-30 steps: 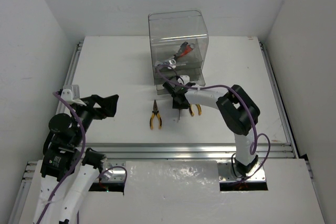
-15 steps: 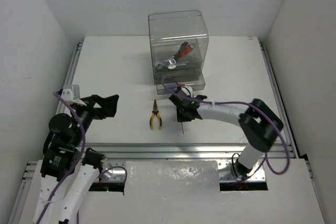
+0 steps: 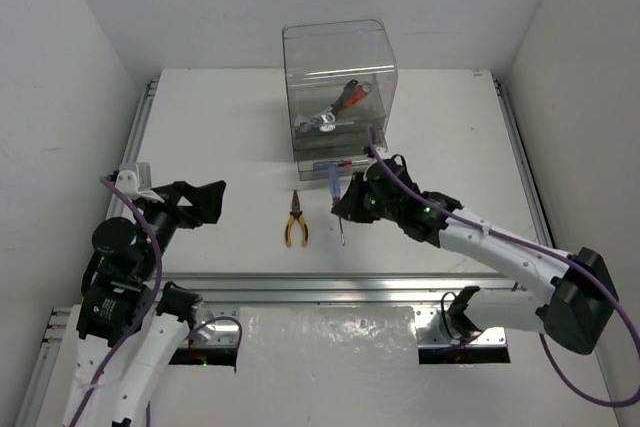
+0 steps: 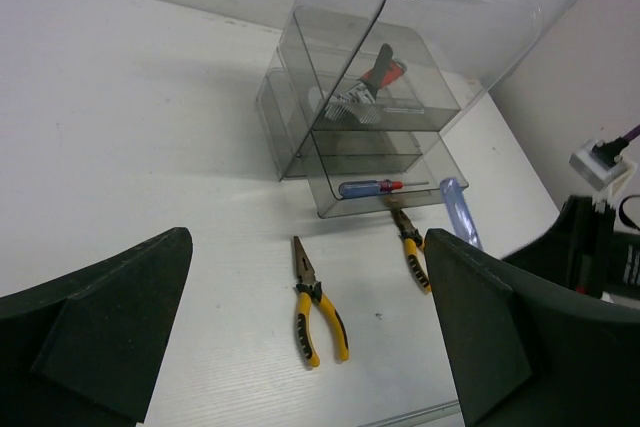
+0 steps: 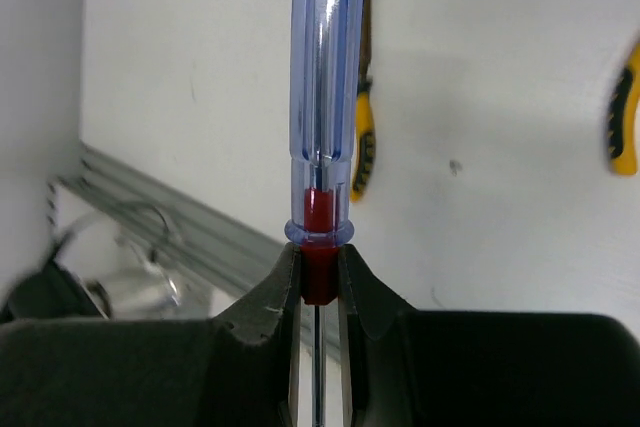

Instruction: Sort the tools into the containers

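The right gripper (image 5: 318,282) pinches the blue screwdriver (image 5: 322,97) tight at its red neck, just in front of the clear box of trays (image 3: 340,52). The left gripper (image 3: 208,202) hangs off to the left with its jaws spread wide and nothing in them. A yellow pliers (image 3: 296,221) lies on the table (image 3: 200,127) near the box, and a red-handled wrench (image 3: 338,107) sits in an upper tray.

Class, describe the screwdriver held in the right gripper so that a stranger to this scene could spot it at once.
Find the clear container at the back; just in front of it is the right gripper. The screwdriver clamped there has a see-through pale blue handle and a red collar, unlike the yellow-handled pliers lying flat nearby.
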Robot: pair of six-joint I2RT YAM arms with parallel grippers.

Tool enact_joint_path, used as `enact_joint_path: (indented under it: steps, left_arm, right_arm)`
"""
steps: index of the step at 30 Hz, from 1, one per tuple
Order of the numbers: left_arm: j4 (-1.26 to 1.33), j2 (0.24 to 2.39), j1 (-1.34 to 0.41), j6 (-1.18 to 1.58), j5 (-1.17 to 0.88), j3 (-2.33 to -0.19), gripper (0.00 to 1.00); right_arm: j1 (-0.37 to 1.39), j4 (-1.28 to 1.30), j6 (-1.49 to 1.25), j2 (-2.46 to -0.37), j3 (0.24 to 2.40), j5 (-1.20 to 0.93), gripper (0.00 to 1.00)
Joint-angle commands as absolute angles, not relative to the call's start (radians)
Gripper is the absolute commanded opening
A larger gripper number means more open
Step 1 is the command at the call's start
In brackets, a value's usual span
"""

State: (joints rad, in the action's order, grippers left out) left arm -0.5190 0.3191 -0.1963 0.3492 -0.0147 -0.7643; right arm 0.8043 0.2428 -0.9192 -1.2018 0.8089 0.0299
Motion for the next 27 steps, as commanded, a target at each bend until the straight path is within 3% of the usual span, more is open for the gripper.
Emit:
enact_joint_path:
  steps: [1, 8, 11, 12, 15, 16, 18, 20, 24, 27]
  left_arm:
    - [-0.482, 0.322, -0.204, 0.357, -0.005, -0.762, 1.0]
    - [-0.483, 0.322, -0.204, 0.359, -0.005, -0.762, 1.0]
    - [-0.48, 0.325, -0.204, 0.357, -0.005, -0.762, 1.0]
    - [-0.48, 0.325, -0.204, 0.356, -0.006, -0.762, 1.0]
    - [-0.48, 0.325, -0.204, 0.356, -0.008, -0.762, 1.0]
    - [-0.48, 0.324, -0.204, 0.356, -0.008, -0.762, 1.0]
    - [-0.48, 0.321, -0.207, 0.356, -0.008, -0.762, 1.0]
    - [-0.479, 0.321, -0.207, 0.356, -0.009, -0.761, 1.0]
    - [-0.479, 0.318, -0.207, 0.354, -0.011, -0.762, 1.0]
    - [-0.477, 0.311, -0.209, 0.354, -0.009, -0.761, 1.0]
  right_arm:
    - [0.709, 0.089, -1.058, -1.222, 0.851, 0.098, 0.05]
    - [0.655, 0.063, -1.38, -1.37, 0.988, 0.34, 0.04]
    - [0.624, 0.097, -1.48, -1.514, 1.106, 0.3, 0.08]
    - [0.62, 0.106, -1.494, -1.585, 1.135, 0.287, 0.18]
    - [0.615, 0.171, -1.474, -1.698, 1.277, 0.259, 0.34]
    - [0.615, 0.201, -1.453, -1.716, 1.357, 0.256, 0.53]
    - [0.618, 0.253, -1.431, -1.718, 1.39, 0.25, 0.6]
    - [0.623, 0.22, -1.433, -1.674, 1.307, 0.258, 0.64]
    - [0.621, 0.103, -1.417, -1.522, 1.065, 0.302, 0.63]
    - [0.621, 0.034, -1.402, -1.424, 0.819, 0.353, 0.52]
